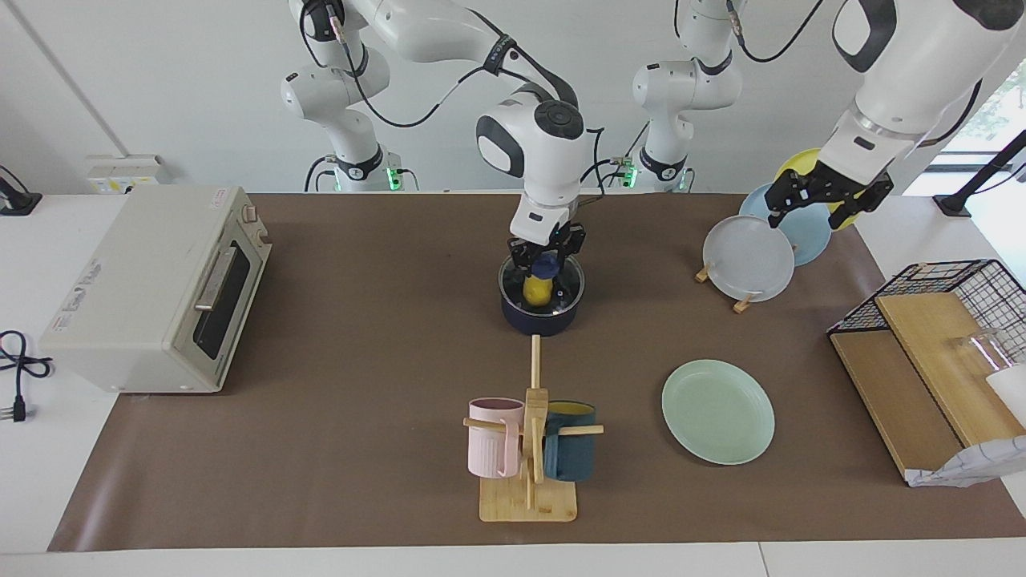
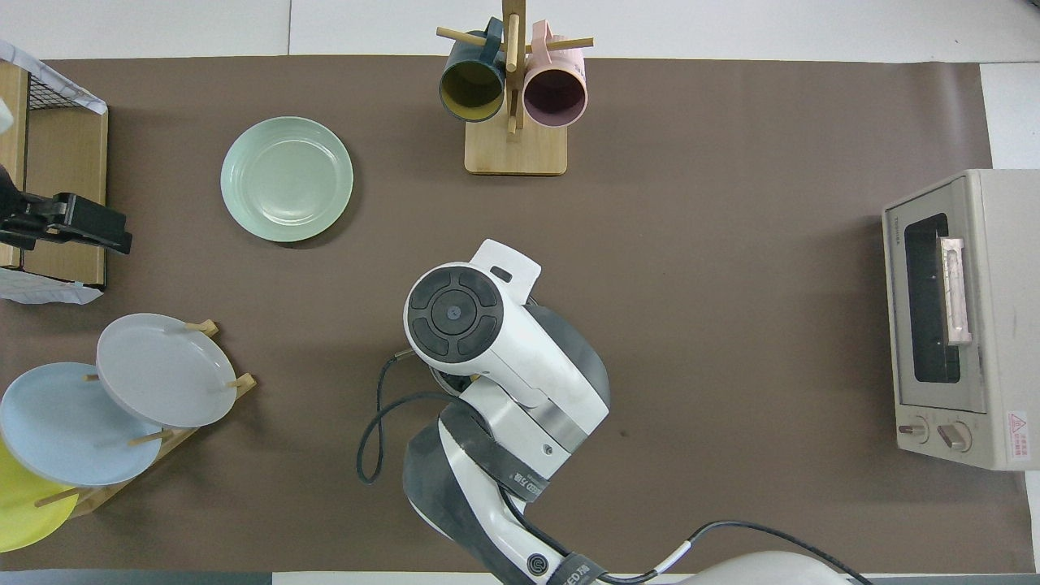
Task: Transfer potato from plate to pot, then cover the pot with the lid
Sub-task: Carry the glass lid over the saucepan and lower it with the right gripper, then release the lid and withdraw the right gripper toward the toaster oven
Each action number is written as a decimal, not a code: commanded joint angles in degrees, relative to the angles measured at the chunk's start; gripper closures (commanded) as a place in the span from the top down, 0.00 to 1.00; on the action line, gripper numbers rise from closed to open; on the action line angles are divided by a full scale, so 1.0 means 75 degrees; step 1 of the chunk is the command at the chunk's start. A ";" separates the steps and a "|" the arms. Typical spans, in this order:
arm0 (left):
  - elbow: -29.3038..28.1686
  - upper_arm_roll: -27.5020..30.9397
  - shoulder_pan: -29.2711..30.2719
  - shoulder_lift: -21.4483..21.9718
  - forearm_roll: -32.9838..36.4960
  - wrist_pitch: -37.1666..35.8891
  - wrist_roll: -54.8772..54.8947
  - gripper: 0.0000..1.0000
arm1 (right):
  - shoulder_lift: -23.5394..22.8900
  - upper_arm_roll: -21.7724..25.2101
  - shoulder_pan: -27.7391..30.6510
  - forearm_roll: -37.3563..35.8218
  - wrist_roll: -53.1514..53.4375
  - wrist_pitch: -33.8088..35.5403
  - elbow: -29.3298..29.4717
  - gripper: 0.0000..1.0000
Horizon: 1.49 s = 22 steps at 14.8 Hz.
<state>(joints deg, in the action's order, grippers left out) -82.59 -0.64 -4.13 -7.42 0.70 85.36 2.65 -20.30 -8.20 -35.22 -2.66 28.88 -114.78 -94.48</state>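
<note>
The dark blue pot [image 1: 540, 317] stands mid-table with the glass lid [image 1: 566, 290] lying on its rim. Through the glass the yellow potato [image 1: 535, 291] shows inside the pot. My right gripper [image 1: 547, 258] reaches straight down and is shut on the lid's blue knob [image 1: 547, 267]. In the overhead view the right arm hides the pot, lid and potato. The mint-green plate [image 1: 717, 410] [image 2: 287, 179] lies bare, farther from the robots and toward the left arm's end. My left gripper [image 1: 826, 197] [image 2: 88, 230] hangs open near the plate rack, holding nothing.
A mug tree [image 1: 529, 449] with a pink and a dark blue mug stands farther out than the pot. A toaster oven [image 1: 152, 288] sits at the right arm's end. A rack [image 1: 749, 258] of grey, blue and yellow plates and a wire basket [image 1: 938, 336] with boards occupy the left arm's end.
</note>
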 commanded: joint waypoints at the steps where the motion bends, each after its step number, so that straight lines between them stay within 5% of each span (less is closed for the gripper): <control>1: 0.0723 -0.0219 0.0140 -0.0895 -0.0047 0.0183 -0.0002 1.00 | 0.0105 -0.0009 0.0008 -0.0149 0.0239 -0.0235 -0.0294 0.54; 2: 0.0909 -0.0277 0.0152 -0.1176 -0.0047 0.0289 -0.0014 1.00 | 0.0105 -0.0009 0.0008 -0.0149 0.0227 -0.0236 -0.0294 1.00; 5: 0.1612 -0.0360 0.0163 -0.1926 -0.0058 0.0454 -0.0002 1.00 | 0.0117 0.0003 0.0078 -0.0149 0.0169 -0.0212 -0.0236 1.00; 8: 0.1731 -0.0348 0.0152 -0.1964 -0.0058 0.0455 -0.0002 1.00 | 0.0245 0.0003 0.0312 -0.0149 0.0087 -0.0177 -0.0095 1.00; 12: 0.1393 -0.0266 0.0175 -0.0970 -0.0035 0.0384 0.0010 1.00 | 0.0445 0.0015 0.0990 -0.0102 -0.0498 0.0768 0.0734 1.00; 18: -0.0399 -0.0255 0.0245 0.0788 -0.0012 0.0279 0.0056 1.00 | 0.0959 0.0049 0.2420 -0.0113 -0.1413 0.3557 0.2212 1.00; 22: -0.0835 -0.0243 0.0246 0.1177 -0.0012 0.0243 0.0045 1.00 | 0.1651 0.0108 0.3533 -0.0113 -0.2475 0.4591 0.2272 1.00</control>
<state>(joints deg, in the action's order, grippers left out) -85.00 -2.12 -3.12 -1.45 0.66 86.82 2.65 -10.13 -6.82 -12.73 -2.72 15.59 -82.99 -77.04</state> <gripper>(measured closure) 0.000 0.000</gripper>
